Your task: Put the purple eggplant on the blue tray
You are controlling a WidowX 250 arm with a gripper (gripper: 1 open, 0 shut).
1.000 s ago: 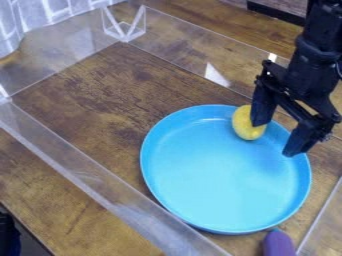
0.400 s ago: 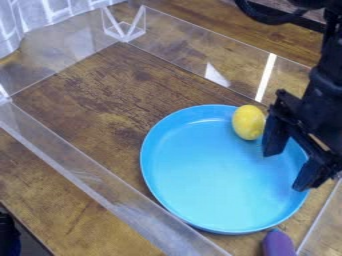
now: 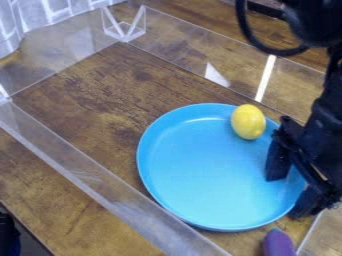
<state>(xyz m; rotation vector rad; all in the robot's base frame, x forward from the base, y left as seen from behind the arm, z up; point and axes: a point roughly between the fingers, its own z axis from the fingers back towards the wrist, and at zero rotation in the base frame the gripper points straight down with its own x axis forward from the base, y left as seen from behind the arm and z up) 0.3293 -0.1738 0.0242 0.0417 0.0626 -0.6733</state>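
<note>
Yellow lemon (image 3: 247, 121) on blue tray (image 3: 187, 170), purple eggplant (image 3: 278, 243) outside

In front of me, a round yellow lemon (image 3: 247, 121) lies in a blue tray on a wooden table (image 3: 120, 95) enclosed by low clear plastic walls (image 3: 60, 150), with a clear triangular stand (image 3: 124, 20) at its far edge.

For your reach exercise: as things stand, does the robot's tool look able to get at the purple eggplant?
Probably yes. The tool stands open over the blue tray edge, and the purple eggplant lies just beyond the rim, nothing between them.
</note>
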